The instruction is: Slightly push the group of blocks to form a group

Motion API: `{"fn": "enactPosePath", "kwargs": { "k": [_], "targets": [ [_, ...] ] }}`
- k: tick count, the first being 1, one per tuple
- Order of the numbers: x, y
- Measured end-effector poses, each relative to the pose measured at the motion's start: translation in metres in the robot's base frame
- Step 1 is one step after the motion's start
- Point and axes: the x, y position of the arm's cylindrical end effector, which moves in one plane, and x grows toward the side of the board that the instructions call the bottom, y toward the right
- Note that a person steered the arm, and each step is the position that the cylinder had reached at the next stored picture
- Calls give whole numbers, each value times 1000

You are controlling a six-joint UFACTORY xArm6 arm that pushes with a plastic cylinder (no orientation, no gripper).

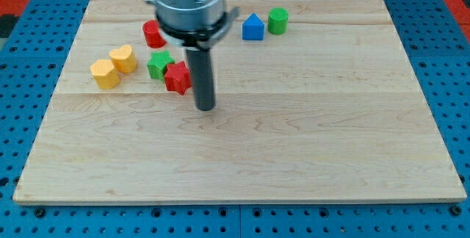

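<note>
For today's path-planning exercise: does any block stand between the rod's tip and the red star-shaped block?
Nothing visible does. My tip sits just to the view's right of and slightly below the red star-shaped block, with only bare board between them.

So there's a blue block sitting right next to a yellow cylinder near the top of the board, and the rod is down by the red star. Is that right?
Nearly. In the camera view the cylinder beside the blue block is green, not yellow; the yellow blocks lie on the view's left. My tip does sit just right of and below the red star.
</note>
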Motion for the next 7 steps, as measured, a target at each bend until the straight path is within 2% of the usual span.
{"fn": "enactPosePath", "kwargs": {
  "k": [1,2,3,4,5,6,7],
  "targets": [
    [-35,-22],
    [-39,-83],
    [-39,-68],
    [-50,33],
    [-109,115],
    [-170,125],
    [-178,80]
  ]
}}
